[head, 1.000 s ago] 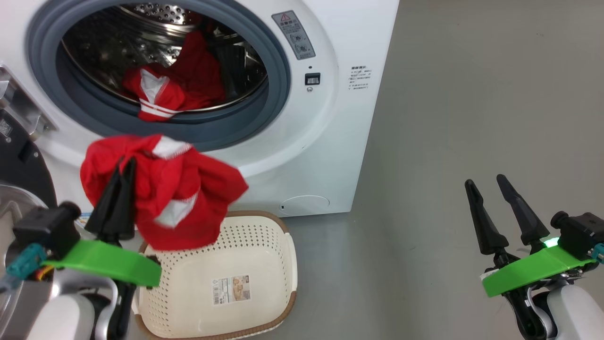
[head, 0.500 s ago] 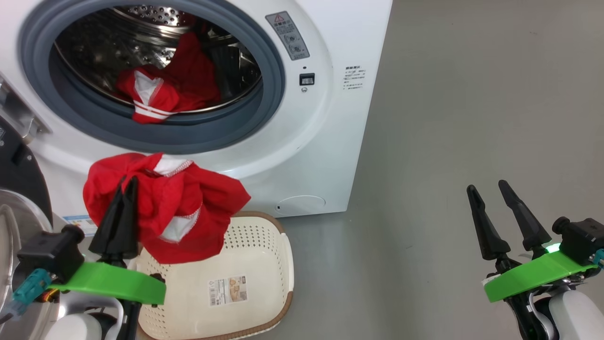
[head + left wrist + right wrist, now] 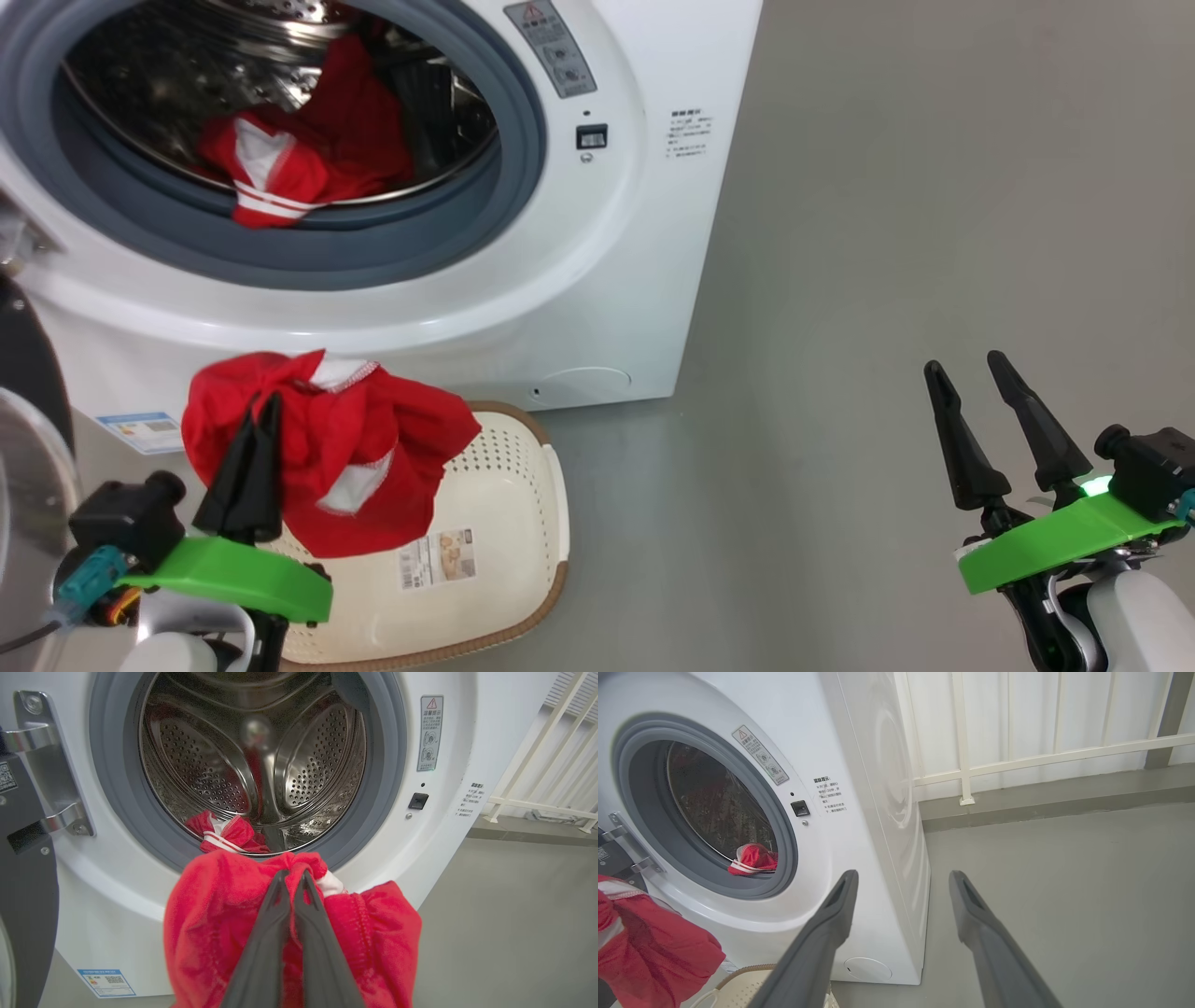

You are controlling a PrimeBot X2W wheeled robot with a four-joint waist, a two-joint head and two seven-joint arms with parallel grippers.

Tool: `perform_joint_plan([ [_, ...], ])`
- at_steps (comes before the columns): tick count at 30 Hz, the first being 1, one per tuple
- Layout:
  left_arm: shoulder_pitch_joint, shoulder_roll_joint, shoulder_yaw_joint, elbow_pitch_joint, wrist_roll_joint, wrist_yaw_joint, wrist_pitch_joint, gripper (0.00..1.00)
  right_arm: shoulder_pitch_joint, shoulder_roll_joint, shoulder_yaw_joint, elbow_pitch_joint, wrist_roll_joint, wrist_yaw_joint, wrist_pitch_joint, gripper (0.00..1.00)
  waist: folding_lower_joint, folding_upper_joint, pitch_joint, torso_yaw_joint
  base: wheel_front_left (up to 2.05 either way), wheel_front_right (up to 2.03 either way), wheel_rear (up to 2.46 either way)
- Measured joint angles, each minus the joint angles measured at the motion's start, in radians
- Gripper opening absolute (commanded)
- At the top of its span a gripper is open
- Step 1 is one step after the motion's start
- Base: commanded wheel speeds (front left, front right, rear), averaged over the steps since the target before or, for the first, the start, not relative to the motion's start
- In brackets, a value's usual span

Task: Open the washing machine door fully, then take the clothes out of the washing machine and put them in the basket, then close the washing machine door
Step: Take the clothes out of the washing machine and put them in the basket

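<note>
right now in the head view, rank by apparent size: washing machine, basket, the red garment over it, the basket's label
1. white front-loading washing machine
2. cream perforated plastic basket and the pinched red fabric garment: look alike; the garment is nearer and hides part of the basket, so unranked
3. paper label on the basket's bottom

I see a warning sticker [image 3: 430, 733] with a red exclamation triangle on the washing machine [image 3: 644, 280], its Chinese lines and the printed note [image 3: 469, 799] beside it too small to read. A blue label [image 3: 106, 982] low on its front and a sticker [image 3: 7, 777] on the washing machine door [image 3: 28, 905] carry QR codes; the paper label [image 3: 437, 558] in the basket [image 3: 509, 485] is illegible.
</note>
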Motion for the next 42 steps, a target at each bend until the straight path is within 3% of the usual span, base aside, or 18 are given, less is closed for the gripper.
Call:
perform_joint_plan([
  [13, -0.130, -0.028, -0.020, 0.404, -0.025, -0.089, -0.087, 0.00, -0.032, 0.001, 0.010, -0.001, 0.009, 0.000, 0.000, 1.00, 0.0000, 0.0000, 0.060, -0.045, 0.00, 0.00, 0.00],
  [25, -0.279, -0.052, -0.028, 0.792, -0.031, -0.129, -0.110, 0.00, -0.060, 0.008, 0.020, -0.005, 0.009, 0.000, 0.000, 1.00, 0.0000, 0.0000, 0.124, -0.112, 0.00, 0.00, 0.00],
  [35, -0.362, -0.052, -0.028, 1.006, -0.046, -0.151, -0.114, 0.00, -0.085, 0.022, 0.023, -0.008, 0.009, 0.000, 0.000, 1.00, 0.0000, 0.0000, 0.171, -0.174, 0.00, 0.00, 0.00],
  [36, -0.368, -0.052, -0.028, 1.021, -0.046, -0.151, -0.116, 0.22, -0.086, 0.023, 0.023, -0.008, 0.009, 0.000, 0.000, 1.00, 0.0000, 0.0000, 0.175, -0.179, 0.00, 0.00, 0.00],
  [38, -0.380, -0.052, -0.028, 1.051, -0.053, -0.152, -0.121, 1.00, -0.086, 0.025, 0.023, -0.008, 0.009, 0.000, 0.000, 1.00, 0.0000, 0.0000, 0.182, -0.187, 0.00, 0.00, 0.00],
  [42, -0.401, -0.054, -0.035, 1.094, -0.056, -0.157, -0.122, 1.00, -0.086, 0.026, 0.022, -0.007, 0.009, 0.000, 0.000, 1.00, 0.0000, 0.0000, 0.186, -0.198, 0.00, 0.00, 0.00],
])
